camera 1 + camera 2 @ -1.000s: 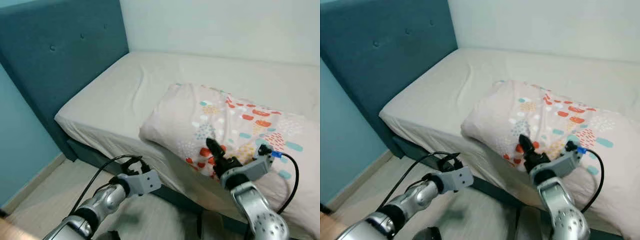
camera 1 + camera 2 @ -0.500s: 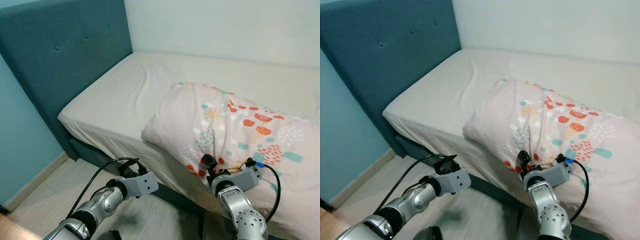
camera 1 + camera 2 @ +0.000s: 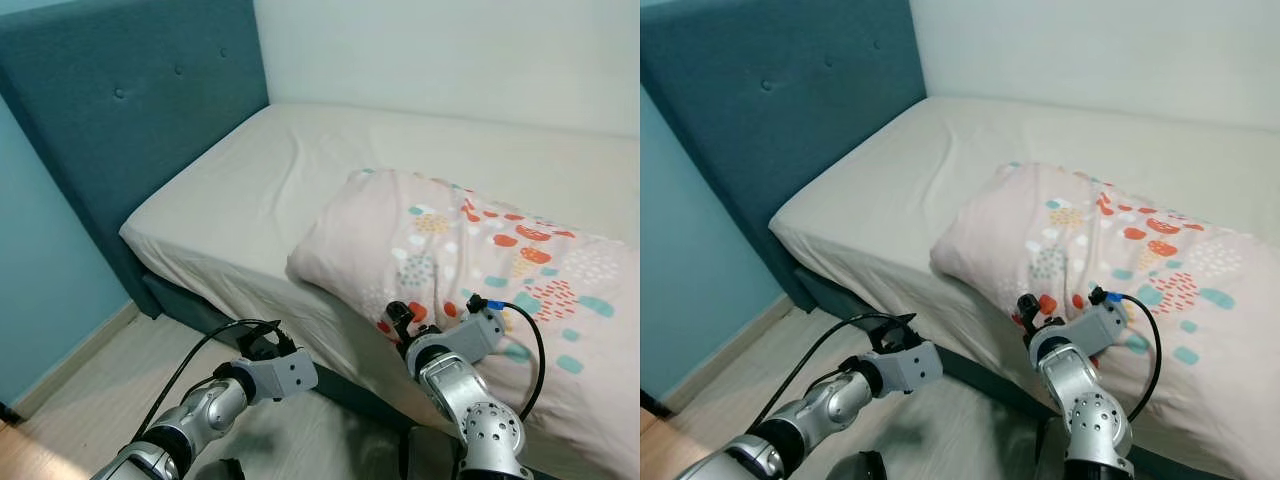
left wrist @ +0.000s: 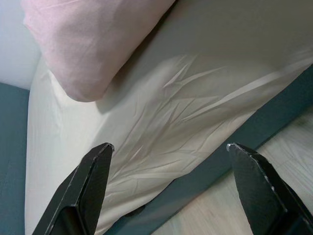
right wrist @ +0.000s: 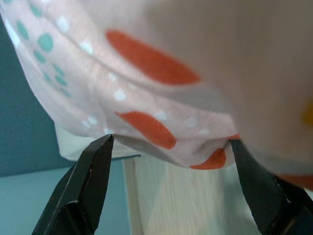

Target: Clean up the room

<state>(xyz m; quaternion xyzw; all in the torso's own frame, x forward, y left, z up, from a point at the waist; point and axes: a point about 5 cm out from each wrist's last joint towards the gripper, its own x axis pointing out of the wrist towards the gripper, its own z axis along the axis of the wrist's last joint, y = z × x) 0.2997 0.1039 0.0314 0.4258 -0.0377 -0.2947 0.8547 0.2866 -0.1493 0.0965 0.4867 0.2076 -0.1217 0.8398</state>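
Note:
A pink pillow (image 3: 470, 250) with red, teal and white spots lies on the right part of the bed (image 3: 280, 180). Its front edge reaches the mattress side. My right gripper (image 3: 398, 320) sits at that front edge. In the right wrist view the right gripper (image 5: 171, 142) is open, with the pillow's spotted edge (image 5: 161, 63) bulging between the two fingers. My left gripper (image 3: 262, 340) hangs lower, off the bed's side over the floor. The left wrist view shows the left gripper (image 4: 168, 146) open, facing the creased sheet (image 4: 186, 107) with nothing between its fingers.
A tall teal headboard (image 3: 120, 110) stands at the bed's left end, against a light blue wall (image 3: 40, 290). The dark bed base (image 3: 190, 310) runs under the mattress. Pale wooden floor (image 3: 90, 400) lies in front of the bed. A white wall (image 3: 450, 50) backs the bed.
My right gripper has slid from the top of the pillow's front down and left to its lower edge. The left arm has barely moved. The camera has shifted slightly.

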